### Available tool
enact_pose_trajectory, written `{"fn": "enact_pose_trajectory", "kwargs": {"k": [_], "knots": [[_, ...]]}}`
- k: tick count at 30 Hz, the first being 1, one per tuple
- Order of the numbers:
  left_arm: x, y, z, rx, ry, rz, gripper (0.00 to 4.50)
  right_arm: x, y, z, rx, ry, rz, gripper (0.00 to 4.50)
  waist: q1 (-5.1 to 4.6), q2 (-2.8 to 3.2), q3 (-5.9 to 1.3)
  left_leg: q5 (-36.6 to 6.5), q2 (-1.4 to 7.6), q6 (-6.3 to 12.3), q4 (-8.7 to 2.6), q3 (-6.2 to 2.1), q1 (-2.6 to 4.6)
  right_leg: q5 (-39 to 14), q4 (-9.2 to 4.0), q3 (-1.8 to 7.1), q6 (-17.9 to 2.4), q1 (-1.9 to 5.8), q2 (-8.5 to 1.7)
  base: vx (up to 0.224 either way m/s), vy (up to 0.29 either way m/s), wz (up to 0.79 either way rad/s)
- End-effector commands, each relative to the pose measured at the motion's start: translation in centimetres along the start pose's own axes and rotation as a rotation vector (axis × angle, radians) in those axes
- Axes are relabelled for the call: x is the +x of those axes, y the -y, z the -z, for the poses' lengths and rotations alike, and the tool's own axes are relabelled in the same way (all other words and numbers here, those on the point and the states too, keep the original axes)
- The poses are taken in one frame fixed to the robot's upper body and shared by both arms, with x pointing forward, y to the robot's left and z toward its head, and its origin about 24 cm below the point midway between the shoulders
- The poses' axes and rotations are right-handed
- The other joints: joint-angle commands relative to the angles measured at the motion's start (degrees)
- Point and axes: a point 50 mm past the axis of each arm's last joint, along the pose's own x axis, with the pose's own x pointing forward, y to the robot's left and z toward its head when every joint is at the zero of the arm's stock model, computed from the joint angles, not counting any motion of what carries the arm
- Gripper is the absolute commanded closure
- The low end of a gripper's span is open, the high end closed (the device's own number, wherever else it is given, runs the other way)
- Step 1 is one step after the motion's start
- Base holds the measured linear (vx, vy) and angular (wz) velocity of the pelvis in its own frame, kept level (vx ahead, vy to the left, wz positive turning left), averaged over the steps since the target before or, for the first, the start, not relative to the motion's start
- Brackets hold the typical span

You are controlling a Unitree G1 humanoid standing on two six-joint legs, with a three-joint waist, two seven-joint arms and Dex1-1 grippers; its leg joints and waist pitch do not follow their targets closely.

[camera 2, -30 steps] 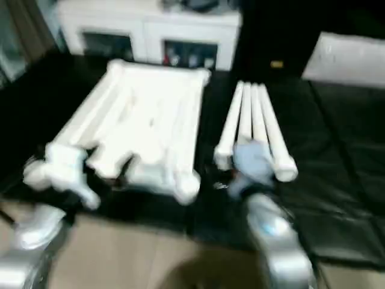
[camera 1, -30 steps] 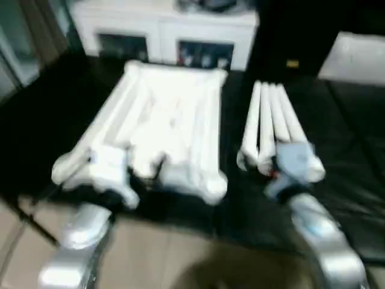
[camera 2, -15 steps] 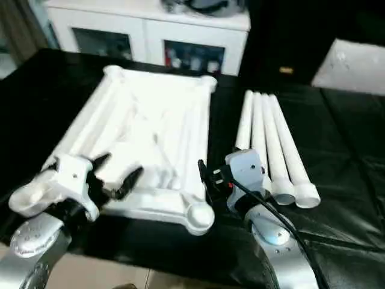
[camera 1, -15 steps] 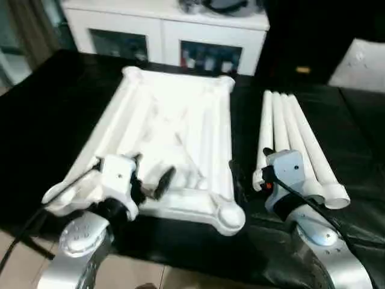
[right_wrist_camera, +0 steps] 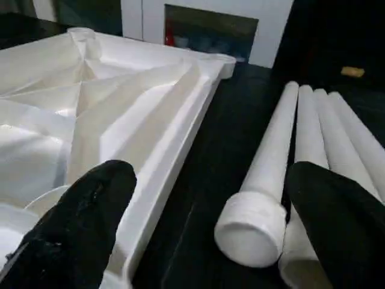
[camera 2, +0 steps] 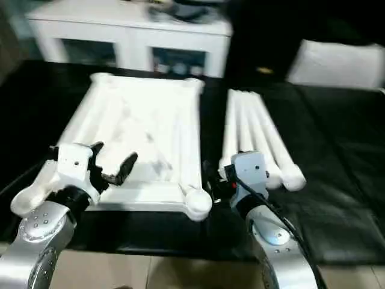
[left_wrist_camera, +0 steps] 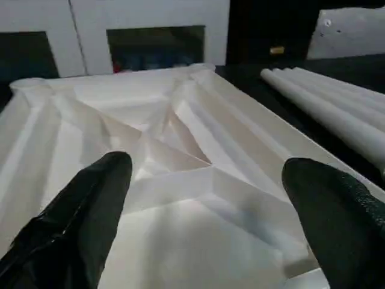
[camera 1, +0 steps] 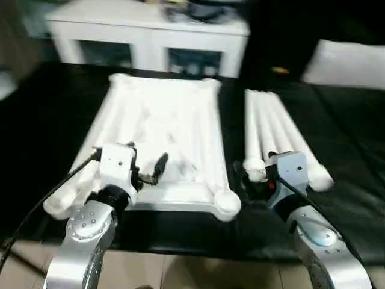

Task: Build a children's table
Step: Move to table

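Here, from the biggest thing down:

- A black surface (camera 1: 48, 126) spreads across the whole work area and carries every part of the table.
- The white cabinet (camera 1: 150, 33) with dark glass-fronted compartments stands at the far edge, behind the parts.
- The table top (camera 1: 162, 120) lies upside down on the black surface, left of centre, its ribbed underside facing up; diagonal ribs cross in the middle and a round socket (camera 1: 227, 203) shows at the near right corner.
- The four white legs (camera 1: 271, 129) lie side by side just to the right of the table top, apart from it, running away from the robot with their wider capped ends nearest; none is screwed in.
- The left gripper (left_wrist_camera: 204, 180) hovers above the near edge of the table top with its two black fingers (left_wrist_camera: 90, 198) spread wide and nothing between them.
- The right gripper (right_wrist_camera: 204, 198) hangs over the dark gap between the table top's right rim and the nearest leg (right_wrist_camera: 271, 162), its jaws likewise wide apart and empty; one finger (right_wrist_camera: 90, 211) sits above the rim, the other above the legs' capped ends.
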Motion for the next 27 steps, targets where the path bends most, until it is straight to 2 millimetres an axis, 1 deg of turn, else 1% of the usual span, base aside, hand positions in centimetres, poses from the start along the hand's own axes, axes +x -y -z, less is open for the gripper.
{"fn": "enact_pose_trajectory", "kwargs": {"k": [1,2,3,4,5,6,7,8,9,10,11,12,13,14,15,16,17,18,19,20,21,22,24,25,26,27], "knots": [[0.0,0.2,-0.1,-0.04,0.005,-0.013,0.06,0.0,0.6,-0.2,-0.047,-0.013,-0.021,0.0,0.43,2.42,-3.26,-9.9,14.16,-5.83,-12.61,-7.93,0.83,2.5,3.84,-3.23,-0.6,-0.45,-2.33,-0.047,-0.078,-0.3],[0.0,0.2,-0.1,-0.039,0.002,-0.013,0.06,0.0,0.6,-0.1,-0.056,-0.028,-0.039,0.0,0.21,1.88,-3.1,-13.7,13.39,-0.22,-11.9,-8.1,2.37,0.2,2.17,-2.12,-1.2,-0.92,-3.8,-0.047,-0.078,-0.3],[-0.1,0.3,-0.1,-0.03,-0.005,0.0,0.06,0.1,0.8,-0.2,-0.059,-0.026,-0.056,0.0,0.05,1.01,-3.28,-14.7,11.99,2.19,-10.74,-7.49,2.57,1.1,0.77,-1.03,-2.3,-0.64,-4.52,-0.033,-0.124,-0.06],[-0.2,0.6,-0.1,-0.024,-0.012,0.02,0.06,0.1,1.0,-0.4,-0.066,-0.007,-0.07,0.0,0.11,-0.94,-3.9,-15.7,4.55,4.05,-6.1,-4.42,0.51,2.1,-3.93,0.77,-6.0,1.33,-5.21,-0.02,-0.149,-0.03],[-0.2,0.7,-0.1,-0.017,-0.018,0.034,0.06,0.2,1.2,-0.7,-0.08,0.016,-0.077,0.0,0.75,-2.02,-4.49,-11.7,-1.21,4.45,-1.06,-2.62,-3.03,5.9,-6.28,2.67,-6.3,4.07,-6.39,-0.02,-0.149,-0.03],[-0.3,0.9,-0.1,-0.012,-0.03,0.049,0.06,0.2,1.2,-1.2,-0.082,0.058,-0.121,0.0,2.65,-1.92,-3.75,-2.9,0.68,3.39,-1.24,-5.69,-3.15,-2.2,-7.72,3.99,-1.8,3.3,-10.82,-0.048,-0.144,-0.1],[-0.4,0.9,0.2,-0.009,-0.059,0.062,0.06,0.2,1.1,-1.4,-0.059,0.077,-0.19,0.0,3.19,-1.82,-3.7,-1.2,0.69,2.08,-2.57,-6.42,-3.97,-8.6,-7.0,2.95,3.4,3.79,-8.64,-0.053,-0.13,-0.11],[-0.4,0.9,0.4,0.002,-0.079,0.081,0.06,0.2,1.2,-1.6,-0.052,0.082,-0.223,0.0,3.19,-1.7,-3.22,-2.0,1.0,1.56,-3.24,-6.75,-3.9,-11.5,-7.16,2.78,4.2,3.37,-7.76,-0.053,-0.13,-0.11],[-0.4,0.9,0.4,0.003,-0.081,0.082,0.06,0.2,1.2,-1.6,-0.052,0.082,-0.225,0.0,3.12,-1.06,-2.93,-4.5,1.39,0.32,-4.13,-7.06,-3.15,-16.1,-7.3,2.14,3.7,2.51,-6.0,-0.034,-0.102,-0.06],[-0.5,1.0,0.5,0.006,-0.094,0.111,0.06,0.2,1.4,-1.5,-0.08,0.057,-0.24,0.0,2.83,-0.34,-2.73,-7.1,1.82,-0.87,-4.85,-7.29,-2.79,-19.2,-7.36,1.69,1.5,2.29,-5.21,-0.037,-0.053,-0.03],[-0.5,1.0,0.5,0.004,-0.097,0.118,0.06,0.3,1.5,-1.5,-0.089,0.047,-0.246,0.0,2.69,-0.25,-2.71,-8.3,2.02,-1.4,-5.08,-7.34,-2.75,-20.2,-7.37,1.55,0.7,2.29,-4.89,-0.037,-0.053,-0.03],[-0.6,1.3,0.4,0.011,-0.101,0.199,0.06,0.2,1.7,-1.3,-0.132,0.011,-0.28,0.0,2.64,0.02,-2.79,-10.4,2.47,-2.35,-5.35,-7.46,-2.15,-20.3,-7.21,1.52,-0.7,1.99,-4.45,0.0,0.0,0.0],[-0.7,1.5,0.3,0.038,-0.102,0.275,0.06,0.2,1.9,-1.2,-0.149,-0.024,-0.316,0.0,2.69,-0.06,-2.8,-10.8,2.58,-2.41,-5.43,-7.52,-1.83,-19.2,-7.2,1.6,-1.3,1.98,-4.42,0.0,0.0,0.0],[-0.7,1.5,0.3,0.038,-0.102,0.275,0.21,0.2,1.9,-1.2,-0.149,-0.024,-0.316,0.0,2.51,0.39,-2.58,-11.8,3.03,-2.47,-6.23,-7.7,-1.74,-15.4,-6.75,1.48,-3.5,2.04,-4.26,0.0,0.0,0.0],[-0.8,1.9,0.1,0.107,-0.099,0.404,0.21,-0.1,2.1,-1.1,-0.154,-0.061,-0.406,0.0,2.49,0.01,-2.5,-12.9,3.04,-2.23,-6.35,-7.7,-1.44,-15.5,-6.94,1.35,-4.0,2.15,-4.28,0.0,0.0,0.0],[-0.8,1.9,0.0,0.136,-0.103,0.459,0.21,-0.2,2.1,-1.1,-0.16,-0.067,-0.453,0.0,2.74,0.29,-2.46,-13.7,3.16,-1.77,-6.53,-7.77,-1.29,-15.3,-6.95,1.58,-4.7,2.29,-4.71,0.0,0.0,0.0],[-0.7,1.9,-0.1,0.168,-0.108,0.515,0.35,-0.4,2.3,-1.0,-0.168,-0.076,-0.499,0.0,2.73,0.45,-2.33,-14.4,3.31,-2.03,-6.65,-7.74,-1.05,-15.3,-6.9,1.6,-5.4,2.16,-4.78,0.0,0.0,0.0],[-0.6,1.8,-0.2,0.19,-0.12,0.574,0.35,-0.6,2.4,-1.0,-0.177,-0.087,-0.543,0.0,2.68,0.32,-2.42,-14.4,3.3,-1.96,-6.79,-7.78,-1.04,-14.7,-6.9,1.57,-6.2,2.58,-5.0,0.0,0.0,0.0],[-0.5,1.7,-0.3,0.196,-0.144,0.643,0.5,-0.9,2.4,-0.9,-0.185,-0.101,-0.592,0.0,2.86,0.39,-2.54,-13.4,3.27,-1.78,-6.71,-7.61,-0.84,-13.0,-6.83,1.7,-6.7,2.59,-5.09,0.0,0.0,0.0],[-0.4,1.6,-0.3,0.202,-0.156,0.679,0.58,-1.0,2.4,-0.9,-0.186,-0.107,-0.616,0.0,2.84,0.42,-2.63,-12.4,3.3,-1.69,-6.74,-7.59,-0.94,-11.4,-6.58,1.69,-7.1,2.77,-5.12,0.0,0.0,0.0],[-0.3,1.5,-0.3,0.212,-0.173,0.719,0.65,-1.2,2.5,-0.9,-0.188,-0.113,-0.638,0.0,2.72,0.42,-2.7,-10.5,3.24,-1.43,-6.78,-7.49,-1.22,-8.2,-6.34,1.61,-7.9,3.02,-5.09,0.0,0.0,0.0],[-0.1,1.4,-0.3,0.224,-0.192,0.75,0.72,-1.2,2.5,-0.9,-0.192,-0.117,-0.653,0.0,2.71,0.53,-2.75,-9.9,3.15,-1.11,-6.63,-7.31,-1.09,-6.6,-6.26,1.72,-8.6,2.88,-5.13,0.0,0.0,0.0],[0.2,1.2,0.0,0.258,-0.236,0.8,0.8,-1.3,2.5,-0.9,-0.204,-0.129,-0.674,0.0,2.68,0.59,-2.73,-9.0,3.19,-0.74,-6.54,-7.21,-1.22,-5.5,-6.17,1.79,-9.3,3.12,-5.43,0.0,0.0,0.0],[0.6,1.1,0.5,0.303,-0.286,0.847,0.93,-1.4,2.5,-0.8,-0.217,-0.141,-0.689,0.0,2.76,0.68,-2.87,-8.8,3.11,-0.62,-6.38,-7.07,-1.06,-5.8,-6.25,1.81,-9.2,3.07,-5.37,0.0,0.0,0.0],[0.6,1.1,0.5,0.303,-0.286,0.847,1.02,-1.4,2.5,-0.8,-0.217,-0.141,-0.689,0.0,2.74,0.57,-2.72,-9.0,3.06,-0.51,-6.42,-7.03,-1.03,-6.7,-6.47,1.86,-9.0,3.0,-5.38,0.0,0.0,0.0],[0.6,1.1,0.5,0.303,-0.286,0.847,1.02,-1.4,2.5,-0.8,-0.217,-0.141,-0.689,0.0,2.68,0.53,-2.77,-9.0,3.05,-0.61,-6.36,-6.97,-1.08,-7.0,-6.33,1.88,-9.3,3.16,-5.48,0.0,0.0,0.0]]}}
